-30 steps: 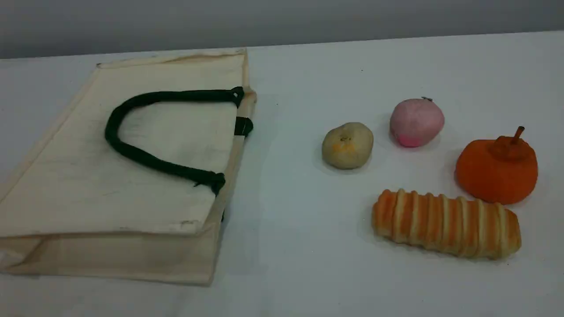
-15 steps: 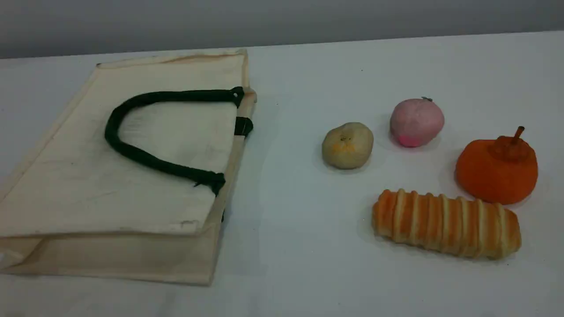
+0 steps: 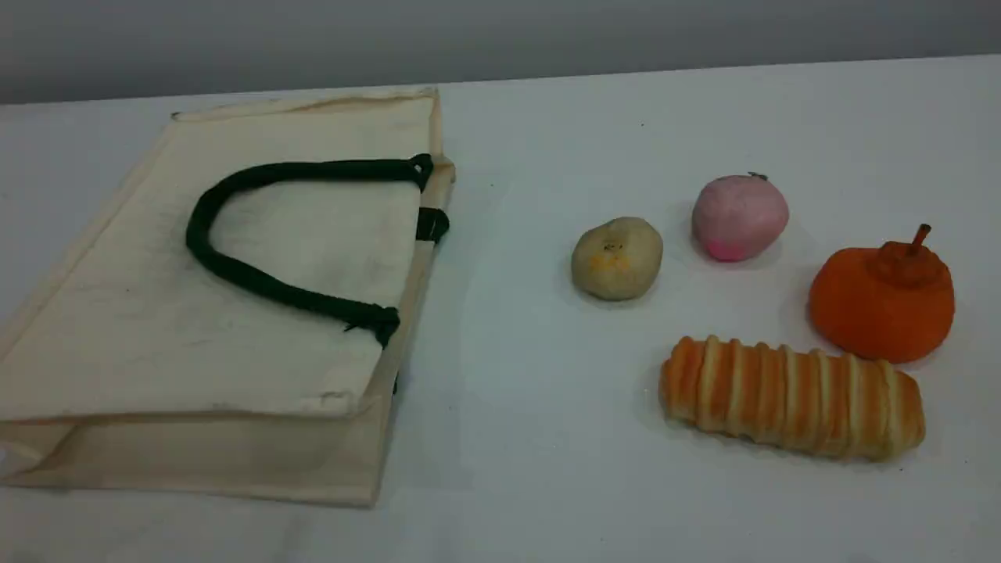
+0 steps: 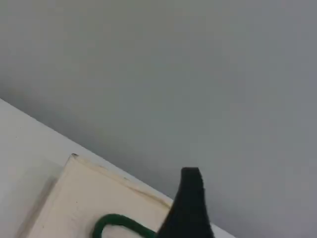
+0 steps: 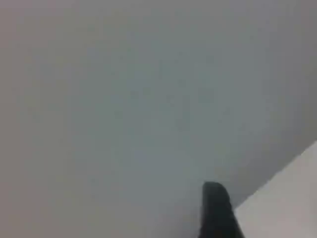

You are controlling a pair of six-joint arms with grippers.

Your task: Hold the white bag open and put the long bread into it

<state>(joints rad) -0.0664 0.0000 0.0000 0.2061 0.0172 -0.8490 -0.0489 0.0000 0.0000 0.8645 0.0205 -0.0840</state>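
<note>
The white bag (image 3: pixel 156 352) lies flat on the left of the table, its mouth edge facing right, and its dark green rope handle (image 3: pixel 336 167) rests on top. The long bread (image 3: pixel 790 395), golden-orange with pale ridges, lies at the front right, well apart from the bag. No arm shows in the scene view. In the left wrist view one dark fingertip (image 4: pixel 190 198) hangs high above the far corner of the bag (image 4: pixel 89 198) and its handle (image 4: pixel 119 224), holding nothing. The right wrist view has one dark fingertip (image 5: pixel 215 208) against the grey wall, over a table corner (image 5: pixel 292 198).
Behind the bread sit a tan bun (image 3: pixel 617 258), a pink round food (image 3: pixel 739 216) and an orange stemmed fruit (image 3: pixel 882 301), which almost touches the bread's far right end. A grey wall rises behind the table's far edge.
</note>
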